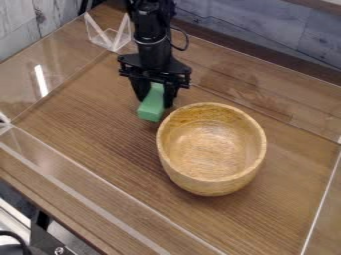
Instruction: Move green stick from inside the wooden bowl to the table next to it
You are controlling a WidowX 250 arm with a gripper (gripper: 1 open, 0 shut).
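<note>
Green stick (155,102) is pinched between the fingers of the gripper (158,90), which points straight down from the dark arm (150,25) above. The jaws are closed on the stick's upper end, so only its lower part shows beneath them. Its long axis runs roughly upright with a slight tilt, the bottom end leaning toward seven o'clock. That bottom end sits at or just above the table (80,149); whether it is actually touching the surface cannot be told from this view.

From the hand, the wooden bowl (210,146) lies toward four o'clock. The stick is outside it, just beside the rim on the bowl's ten o'clock side, close to the wall but apparently not pressed against it. The bowl's hollow looks empty, bare grain showing all the way round.

Judged from this, the carrying part of the task is done and the release is what remains. The relation that matters is the one between the stick's bottom end and the tabletop: if it rests there, opening the fingers should leave it standing or let it tip gently. With its lean, it would most likely fall away from the bowl, toward seven o'clock. Beyond the bowl, clear acrylic walls (40,90) edge the table, well apart from the hand.
</note>
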